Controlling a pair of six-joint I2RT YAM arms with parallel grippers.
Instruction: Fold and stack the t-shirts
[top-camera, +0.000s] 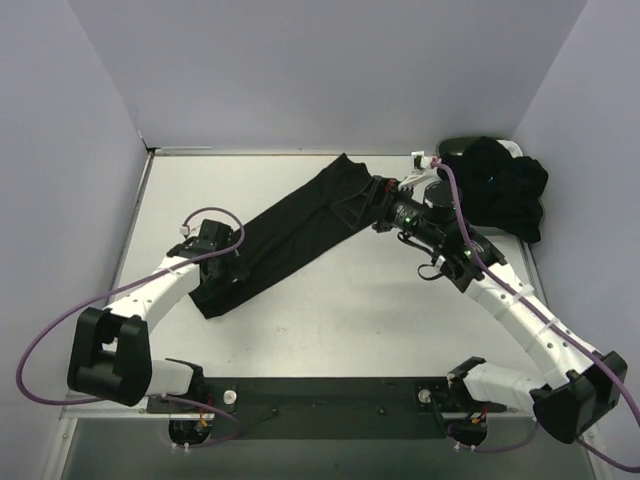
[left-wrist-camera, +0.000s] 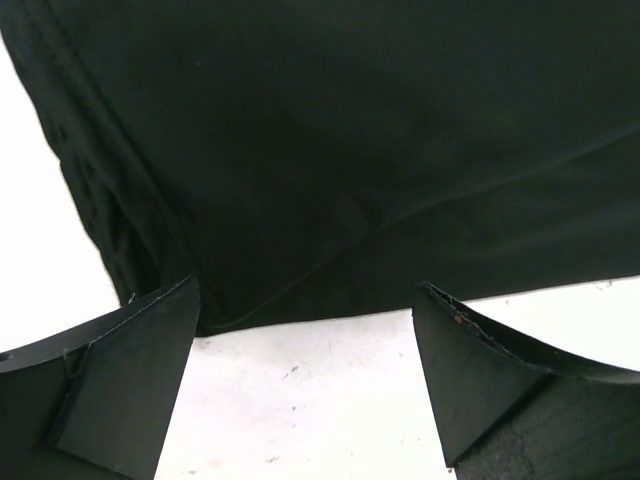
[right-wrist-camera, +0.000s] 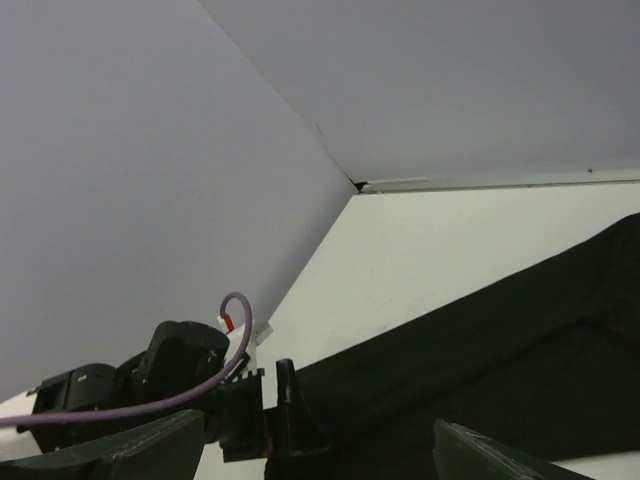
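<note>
A black t-shirt (top-camera: 300, 230) lies stretched in a long diagonal band across the table, from near left to far middle. My left gripper (top-camera: 224, 270) is at its near-left end. In the left wrist view the left gripper (left-wrist-camera: 308, 292) is open, with bare table between the fingers (left-wrist-camera: 130, 380) and the shirt's hem (left-wrist-camera: 330, 150) just past the tips. My right gripper (top-camera: 376, 206) is up near the shirt's far end. In the right wrist view the right gripper (right-wrist-camera: 310, 455) is open, raised well above the table. No lettering or white garment shows clearly.
A heap of black shirts (top-camera: 500, 188) fills the dark oval basket (top-camera: 462, 143) at the far right corner. Lilac walls (top-camera: 330, 70) close in the table at the back and sides. The left arm's wrist (right-wrist-camera: 190, 385) shows in the right wrist view.
</note>
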